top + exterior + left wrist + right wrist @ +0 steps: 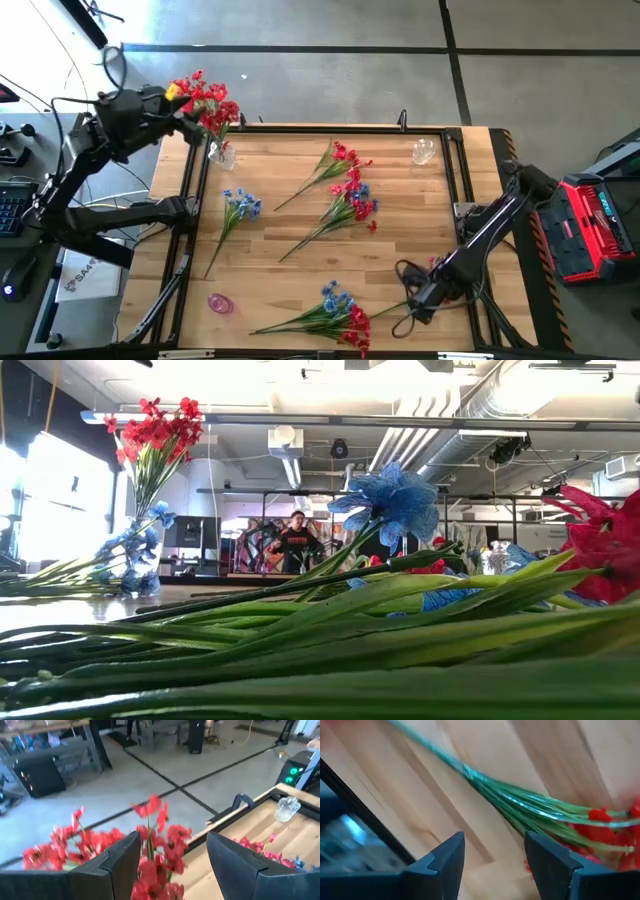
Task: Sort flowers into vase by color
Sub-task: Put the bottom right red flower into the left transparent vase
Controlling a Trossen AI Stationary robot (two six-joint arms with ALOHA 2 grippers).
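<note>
Left gripper (185,100) held high over the far-left corner of the table (300,270), forearm reaching in from the left, fingers (120,855) spread wide with nothing between them; just past the tips, the red bunch (205,100) standing in the left vase (222,155). Right gripper (418,300) low at the near-right part of the table, arm bent down from the right edge, jaws spread above green stems (520,807) lying on the wood, not closed on them in the wrist view

Bare wood down the left side between frame and sprays, and again across the far middle. Black frame rail (190,230) along the left edge, close under the left arm; right rail (470,230) beside the right arm's elbow

Loose flowers scattered over the middle: a blue spray (240,205) near the left, a red spray (340,160) at far centre, a mixed red and blue spray (350,205) in the middle, a mixed heap (335,315) at the near edge just left of the right gripper. Empty clear vase (424,151) at the far-right corner, well apart from both grippers. Small pink object (220,302) near the near-left corner. Black cable (405,320) hanging in loops from the right gripper. Red case (600,225) off the table to the right. Person (297,540) far back in the room
</note>
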